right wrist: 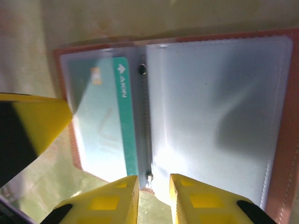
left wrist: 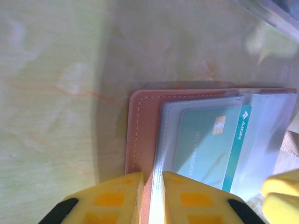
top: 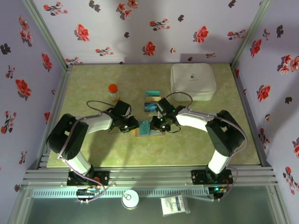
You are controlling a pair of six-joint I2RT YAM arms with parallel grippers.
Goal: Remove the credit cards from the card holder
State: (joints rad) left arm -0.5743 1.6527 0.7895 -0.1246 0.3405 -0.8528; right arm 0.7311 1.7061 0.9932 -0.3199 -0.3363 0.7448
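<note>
A teal credit card with a gold chip is held in the clear left sleeve of a tan-brown bifold card holder. The holder lies open on the pale green table, between the arms. At its left edge are the parted yellow fingers of the left gripper. The right gripper is set at the spine's near end with its fingers narrowly parted; whether anything is pinched cannot be told. Three loose cards lie just beyond. The holder is best clamped firmly while the card is drawn straight along its sleeve, since the slick plastic would likely lift with it.
</note>
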